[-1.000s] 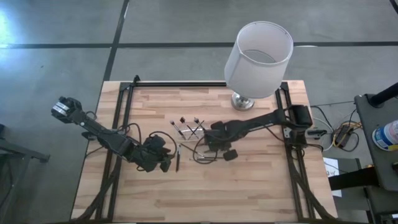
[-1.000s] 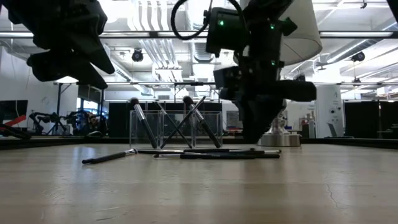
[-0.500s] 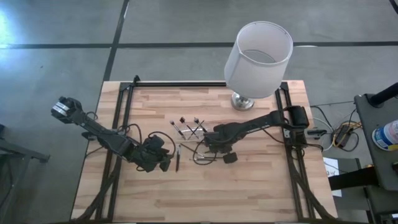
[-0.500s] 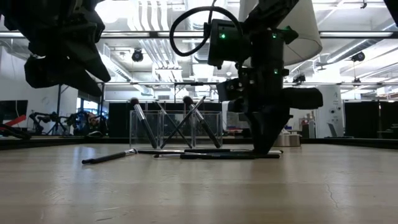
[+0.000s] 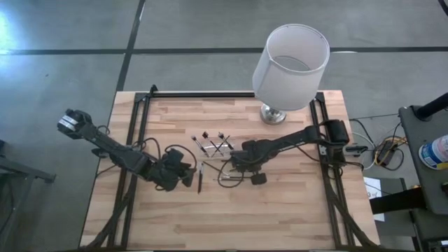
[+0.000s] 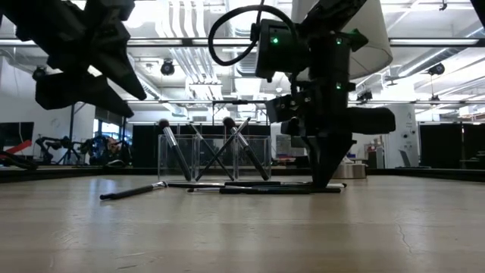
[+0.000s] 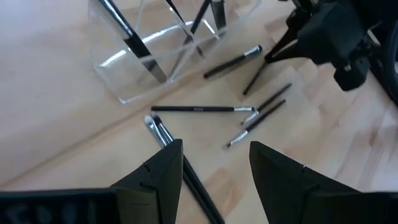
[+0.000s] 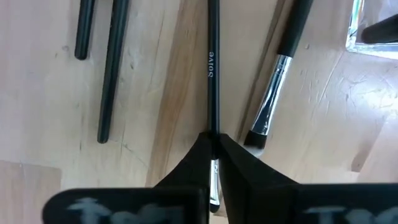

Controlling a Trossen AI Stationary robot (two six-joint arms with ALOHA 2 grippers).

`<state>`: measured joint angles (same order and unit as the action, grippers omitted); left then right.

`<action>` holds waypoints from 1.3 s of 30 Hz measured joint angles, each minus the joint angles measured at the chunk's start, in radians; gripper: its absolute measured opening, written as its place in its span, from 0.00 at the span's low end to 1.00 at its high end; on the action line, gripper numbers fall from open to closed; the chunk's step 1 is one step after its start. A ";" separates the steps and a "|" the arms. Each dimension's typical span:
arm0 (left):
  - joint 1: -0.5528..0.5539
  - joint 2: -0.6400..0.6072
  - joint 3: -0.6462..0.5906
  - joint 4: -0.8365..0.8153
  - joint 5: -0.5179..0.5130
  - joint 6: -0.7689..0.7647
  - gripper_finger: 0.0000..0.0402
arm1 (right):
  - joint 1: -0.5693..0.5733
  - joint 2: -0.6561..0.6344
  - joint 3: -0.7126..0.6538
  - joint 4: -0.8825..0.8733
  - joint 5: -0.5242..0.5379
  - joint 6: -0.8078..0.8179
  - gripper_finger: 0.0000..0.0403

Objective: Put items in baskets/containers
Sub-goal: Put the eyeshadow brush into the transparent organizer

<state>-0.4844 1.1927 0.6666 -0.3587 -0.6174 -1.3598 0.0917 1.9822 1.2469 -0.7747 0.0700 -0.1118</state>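
From the table-level camera, the nearest thing I saw was a dark makeup brush (image 6: 132, 191) lying apart at the lower left of the frame, with a row of other brushes (image 6: 265, 187) flat on the wooden table (image 6: 242, 235) just behind it, near the centre. The right gripper (image 6: 326, 180) stood on that row, tip down on the wood. Through its wrist camera, I read its two dark fingers (image 8: 186, 171) as pressed together on a thin black brush handle (image 8: 212, 74) printed with small white letters; a silver-ferruled brush (image 8: 277, 71) lay just beside it, and two plain dark handles (image 8: 109, 68) lay further off at the upper left.

The left gripper (image 7: 214, 168) hung above the table, jaws apart and holding nothing, with one brush head (image 7: 155, 124) just ahead of its fingers. Beyond it, in the middle of that frame, several loose brushes (image 7: 258, 118) were scattered on the wood.

Further back stood the clear plastic organiser (image 6: 216, 155), with brushes leaning crossed inside its compartments (image 7: 155, 46); I could not count them with certainty. From overhead it sat at mid-table (image 5: 213, 143), between the two arms. Farthest off, at the upper right of the overhead frame, was the white drum-shaded lamp (image 5: 290, 63).
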 joint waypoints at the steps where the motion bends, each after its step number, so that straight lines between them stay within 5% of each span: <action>1: 0.006 0.000 0.000 0.002 0.000 0.000 0.44 | 0.000 -0.004 0.006 -0.006 -0.001 0.024 0.03; 8: 0.048 0.000 -0.001 0.050 0.002 0.044 0.44 | 0.003 -0.019 0.043 -0.005 -0.030 0.070 0.02; 12: 0.091 0.000 -0.002 0.172 0.108 0.194 0.44 | 0.014 -0.022 0.057 -0.011 -0.019 0.074 0.01; 20: 0.230 0.000 -0.002 0.224 0.269 0.323 0.44 | 0.080 -0.032 0.117 -0.063 0.168 -0.002 0.02; 31: 0.412 0.001 -0.002 0.384 0.640 0.415 0.44 | 0.106 -0.162 0.134 -0.083 0.362 -0.042 0.02; 39: 0.484 0.001 -0.002 0.468 0.733 0.406 0.44 | 0.182 -0.174 0.139 -0.088 0.469 -0.109 0.02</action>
<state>0.0000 1.1934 0.6651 0.1092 0.1159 -0.9539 0.2739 1.8084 1.3858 -0.8631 0.5393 -0.2207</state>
